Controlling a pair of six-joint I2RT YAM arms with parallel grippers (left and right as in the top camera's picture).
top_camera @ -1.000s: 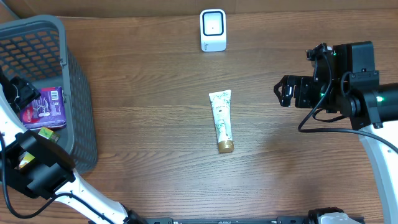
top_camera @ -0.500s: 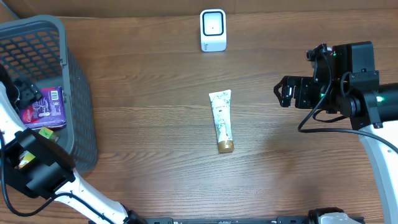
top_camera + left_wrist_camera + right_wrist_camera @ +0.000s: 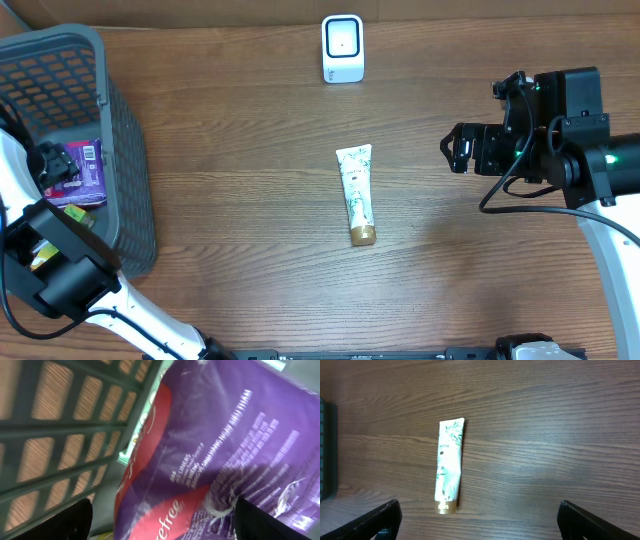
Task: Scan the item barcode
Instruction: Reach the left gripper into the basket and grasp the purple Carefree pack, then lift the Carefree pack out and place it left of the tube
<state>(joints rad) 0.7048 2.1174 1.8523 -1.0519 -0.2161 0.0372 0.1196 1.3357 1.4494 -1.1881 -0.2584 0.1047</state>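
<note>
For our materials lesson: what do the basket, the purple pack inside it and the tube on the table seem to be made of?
Basket: likely moulded plastic, matte grey, open grid walls.
Purple pack: probably thin plastic film, glossy and creased.
Tube: apparently soft plastic, white, leaf print, gold cap.

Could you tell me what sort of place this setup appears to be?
Most likely a mock shop checkout on a wooden table: a grey shopping basket holding a purple packet, a small white barcode scanner at the far edge, and a tube lying mid-table.
</note>
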